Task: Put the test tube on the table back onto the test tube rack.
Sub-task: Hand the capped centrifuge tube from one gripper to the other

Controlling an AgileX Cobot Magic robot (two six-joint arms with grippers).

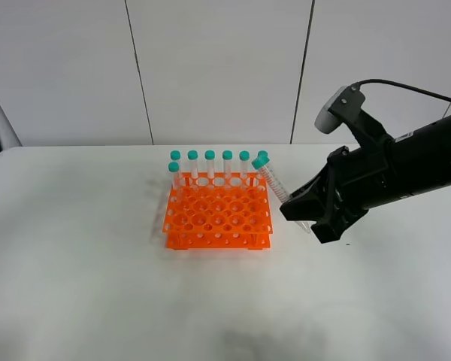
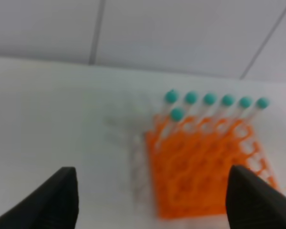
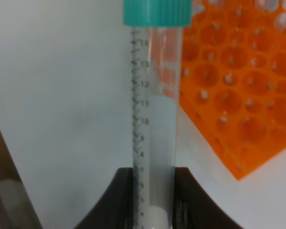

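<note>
The right gripper [image 1: 304, 216] is clenched on the lower part of the tube [image 1: 273, 183]. In the right wrist view its two dark fingers [image 3: 121, 200] press the clear wall from both sides, and the graduation marks run up to the teal cap [image 3: 156, 12]. The tube [image 3: 152, 95] is tilted, its cap leaning left over the far right corner of the rack [image 1: 218, 214]. That cap is just beside the cap of the rightmost racked tube [image 1: 262, 155]. The held tube's tip pokes out below the gripper, just right of the rack.

Seven tubes [image 1: 210, 162] stand upright in the rack, six along the far row and one [image 1: 174, 171] just nearer at the left end. The rack sits on the table [image 1: 98, 286], about mid-width.

The left gripper [image 2: 155, 200] is released, fingers wide apart, looking at the rack [image 2: 200, 162] from the near side; that view is blurred.
</note>
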